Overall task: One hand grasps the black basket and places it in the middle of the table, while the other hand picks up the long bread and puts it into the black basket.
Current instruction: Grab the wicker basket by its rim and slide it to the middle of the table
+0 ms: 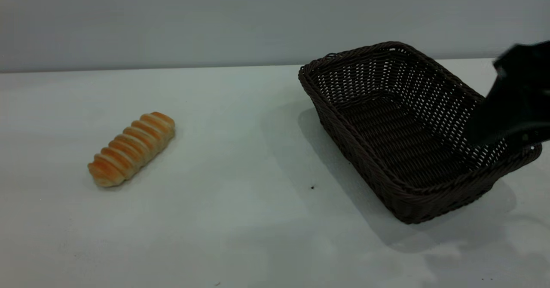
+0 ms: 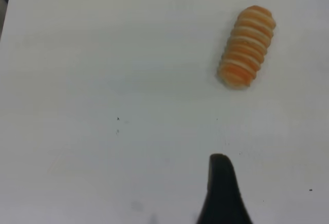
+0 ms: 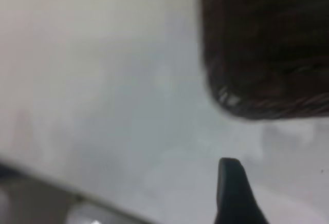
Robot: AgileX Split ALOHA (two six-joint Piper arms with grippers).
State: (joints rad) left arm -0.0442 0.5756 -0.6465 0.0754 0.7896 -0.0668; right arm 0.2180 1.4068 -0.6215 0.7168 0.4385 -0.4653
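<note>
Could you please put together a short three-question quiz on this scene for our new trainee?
1. True or false: the long bread already lies inside the black basket.
2. On which side of the exterior view does the basket stand: A left, B centre, C right?
3. Fill in: the right gripper is at the basket's ____ end.

Key: 1 false, it lies on the table; 2 C; 3 right.

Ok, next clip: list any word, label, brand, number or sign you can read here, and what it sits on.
None: no readable text in any view.
black basket: plain weave, no tag or label showing.
long bread: only its pale stripes.
table: bare white with a few dark specks, no print.
right gripper, by the basket's right rim: plain black, no markings visible.
</note>
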